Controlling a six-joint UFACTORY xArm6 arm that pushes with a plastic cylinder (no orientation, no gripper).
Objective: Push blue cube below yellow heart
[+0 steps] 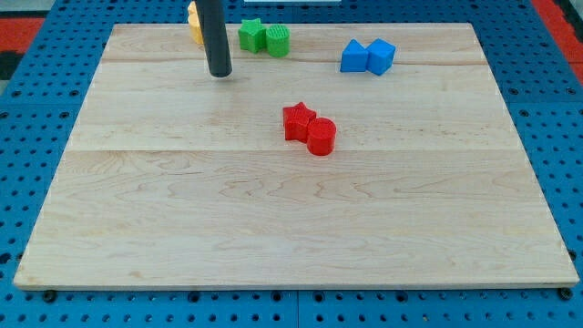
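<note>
The blue cube (382,56) sits near the view's top right, touching a second blue block (354,56) on its left. A yellow block (194,24) at the view's top left is mostly hidden behind my rod; its shape cannot be made out. My tip (219,74) rests on the board just below and to the right of the yellow block, far to the left of the blue cube.
A green star (251,35) and a green block (278,40) touch each other at the top, right of my rod. A red star (298,120) and a red cylinder (321,137) touch near the middle of the wooden board (291,228).
</note>
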